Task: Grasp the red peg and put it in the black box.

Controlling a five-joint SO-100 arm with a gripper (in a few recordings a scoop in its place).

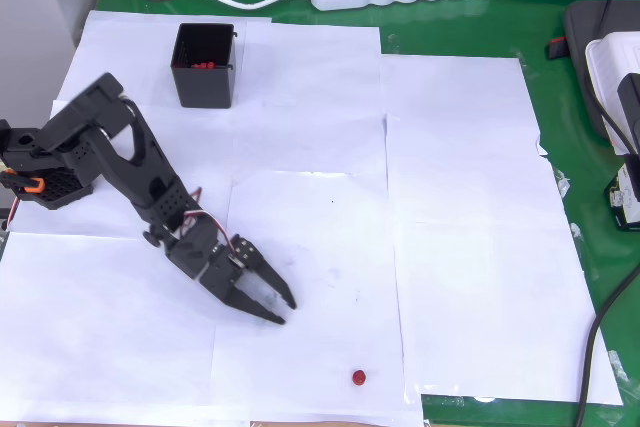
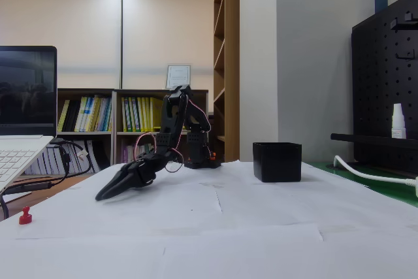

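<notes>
Overhead, the green worktop (image 1: pixel 470 37) carries white paper sheets (image 1: pixel 470 247) across most of its face. Black arm (image 1: pixel 120 162) reaches from 9 o'clock toward centre, angled down toward 5 o'clock. Black box (image 1: pixel 205 87) sits at 11 o'clock, well apart from the arm's tip, a few red bits inside. Gripper (image 1: pixel 286 311) fingers spread slightly, nothing between them, low over the paper in the fixed view (image 2: pixel 101 195). Red peg (image 1: pixel 359 378) lies on paper at 6 o'clock, near but clear of the fingers.
</notes>
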